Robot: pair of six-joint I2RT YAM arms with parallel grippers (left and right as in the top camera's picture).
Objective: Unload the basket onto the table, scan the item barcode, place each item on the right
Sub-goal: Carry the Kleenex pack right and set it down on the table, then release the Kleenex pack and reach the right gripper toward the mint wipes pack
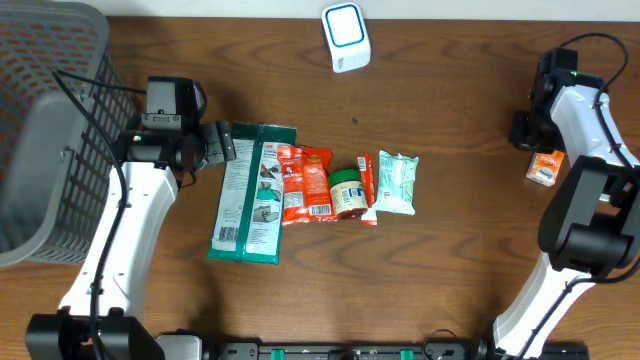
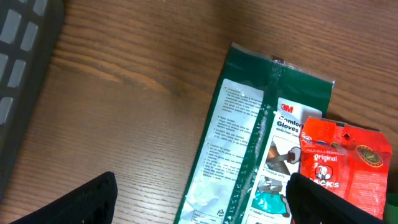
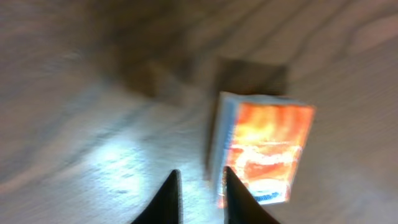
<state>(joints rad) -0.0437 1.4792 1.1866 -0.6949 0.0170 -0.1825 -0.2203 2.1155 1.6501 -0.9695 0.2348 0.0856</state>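
Right wrist view: right pincer is narrow, with only a thin gap between the fingertips and nothing between them. The orange box lies flat on the table just ahead. One fingertip is at the box's near left edge, and the box is outside the gap. The frame is smeared, so I cannot tell whether they touch.

Overhead: the box sits at the right side of the table beside the right arm, well apart from the scanner, which stands at the far edge near the middle. The left pincer is spread wide and empty over the upper end of the green glove packet. A red packet laps over that packet's right edge. The basket is at far left.

Judgement: the box looks like the item in hand on the right and is not yet grasped.

Risks:
- A pincer this narrow cannot straddle the box. Coming down as it stands, it would land on the edge and push or tip the box away.
- No barcode is visible on the box. A grip over the coded face, or the wrong face presented to the scanner, would give no read.
- The carry to the scanner is long, and a shallow edge grip could let the box twist or drop.
- If the left pincer lifts the glove packet, the overlapping red packet may be dragged along.
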